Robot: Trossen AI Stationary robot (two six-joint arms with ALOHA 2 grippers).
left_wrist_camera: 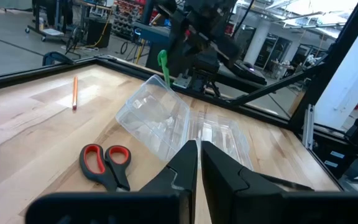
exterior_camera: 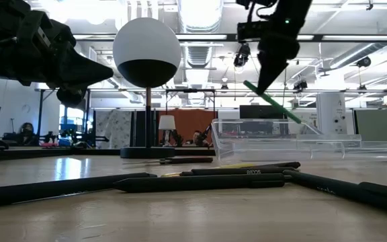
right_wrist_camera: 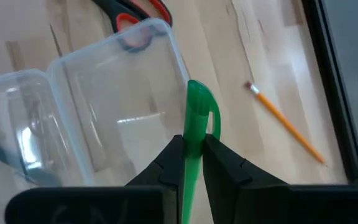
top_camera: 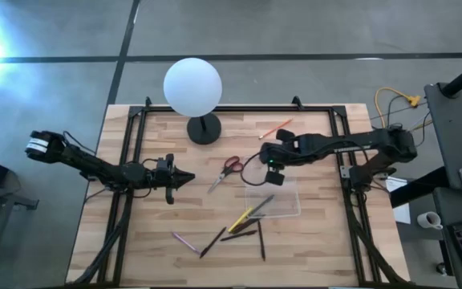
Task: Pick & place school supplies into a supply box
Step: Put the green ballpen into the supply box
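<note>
Behind the wooden table (top_camera: 159, 249) a large bright hall with lamps on the ceiling is visible. On the table lies the clear plastic box (top_camera: 275, 201), open, near the right side. The right gripper (right_wrist_camera: 193, 149) hangs above the box and grasps the green marker (right_wrist_camera: 194, 134) between its fingers; the marker is tilted in the low view. The red-handled scissors (top_camera: 226, 170) lie just beside the box, toward the middle of the table. An orange pencil (top_camera: 275, 128) lies apart, near the far edge. Several dark pens (top_camera: 243, 233), a yellow pencil (top_camera: 241, 218) and a pink pen (top_camera: 186, 241) lie at the near side of the box. The left gripper (top_camera: 184, 178) is clenched and empty, over the table left of the scissors. A white globe lamp (top_camera: 192, 88) stands at the far edge.
</note>
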